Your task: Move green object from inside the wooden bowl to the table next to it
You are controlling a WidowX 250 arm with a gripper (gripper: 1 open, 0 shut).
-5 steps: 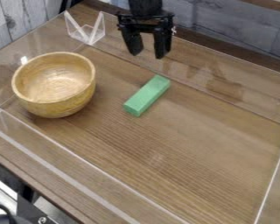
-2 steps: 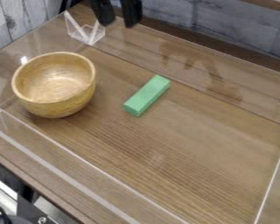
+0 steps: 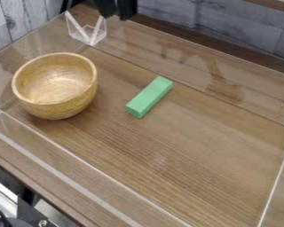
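Your gripper [image 3: 116, 8] is almost wholly cut off by the top edge of the picture: only the dark lower ends of its fingers [image 3: 109, 9] show, and you cannot tell from them whether they stand wide or narrow, nor whether anything sits between them. Nothing hangs visibly below them.

Down and to the left of the fingers sits the wooden bowl [image 3: 56, 84], upright near the left side of the table [image 3: 169, 160]. Its pale interior shows grain and nothing else that you can make out. Just below the fingers and slightly left, a clear angled bracket [image 3: 85, 31] stands at the back wall; its shape is hard to read because it is transparent.

Below the fingers and a little to the right, well apart from them, the green object [image 3: 149, 96] lies flat on the table, its long axis slanting from lower left to upper right. It is outside the bowl, near the bowl's right side but not touching it.

The table is brown wood grain with soft glare towards the back. Clear acrylic walls [image 3: 280, 168] run round its edges; the right and front ones show mainly as bright lines. Behind the back wall you see a grey planked surface [image 3: 216, 22]. At the lower left corner, dark shapes under the table edge are too cropped to identify.
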